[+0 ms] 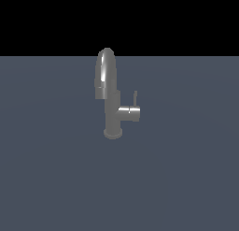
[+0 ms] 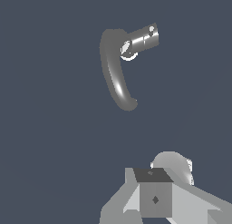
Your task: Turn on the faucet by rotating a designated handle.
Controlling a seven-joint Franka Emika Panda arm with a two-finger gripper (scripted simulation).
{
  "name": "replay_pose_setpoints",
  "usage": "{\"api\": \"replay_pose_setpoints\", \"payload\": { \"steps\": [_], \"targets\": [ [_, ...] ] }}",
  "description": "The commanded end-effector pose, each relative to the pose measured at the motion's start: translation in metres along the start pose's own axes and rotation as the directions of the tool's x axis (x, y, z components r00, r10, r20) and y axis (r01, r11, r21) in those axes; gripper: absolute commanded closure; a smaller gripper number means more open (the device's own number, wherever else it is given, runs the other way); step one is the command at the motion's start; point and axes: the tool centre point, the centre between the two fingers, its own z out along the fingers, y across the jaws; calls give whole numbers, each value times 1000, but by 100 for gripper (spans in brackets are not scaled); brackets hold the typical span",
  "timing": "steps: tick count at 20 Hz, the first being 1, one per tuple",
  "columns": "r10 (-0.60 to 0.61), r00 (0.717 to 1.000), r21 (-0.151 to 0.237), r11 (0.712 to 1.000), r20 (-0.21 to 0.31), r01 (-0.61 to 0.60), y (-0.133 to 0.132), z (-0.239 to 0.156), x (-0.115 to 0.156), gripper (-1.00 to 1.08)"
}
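Faucet (image 1: 111,106) stands on grey floor (image 1: 46,178), middle of exterior view. Thin handle (image 1: 135,98) points up from side stub (exterior view's right). Gripper (image 2: 154,198) well apart; pincer state cannot tell.

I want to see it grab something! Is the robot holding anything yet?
No, nothing is held. The tool is away from the faucet, not touching its handle.

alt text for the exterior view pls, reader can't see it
A grey faucet with a tall arched spout stands alone on a flat blue-grey surface. A thin upright handle rises from the end of its side stub, on the exterior view's right. No arm or end effector appears in this view.
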Motion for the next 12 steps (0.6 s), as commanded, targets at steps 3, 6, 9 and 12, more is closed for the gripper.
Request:
{"api": "replay_pose_setpoints", "payload": {
  "steps": [3,6,9,12],
  "targets": [
    [73,995,73,994,71,-78,-1,4,28,108],
    [119,985,120,984,123,-133,0,8,47,108],
    [161,971,164,968,177,-191,1,13,66,108],
    [201,951,206,946,234,-251,4,19,85,108]
  ]
}}
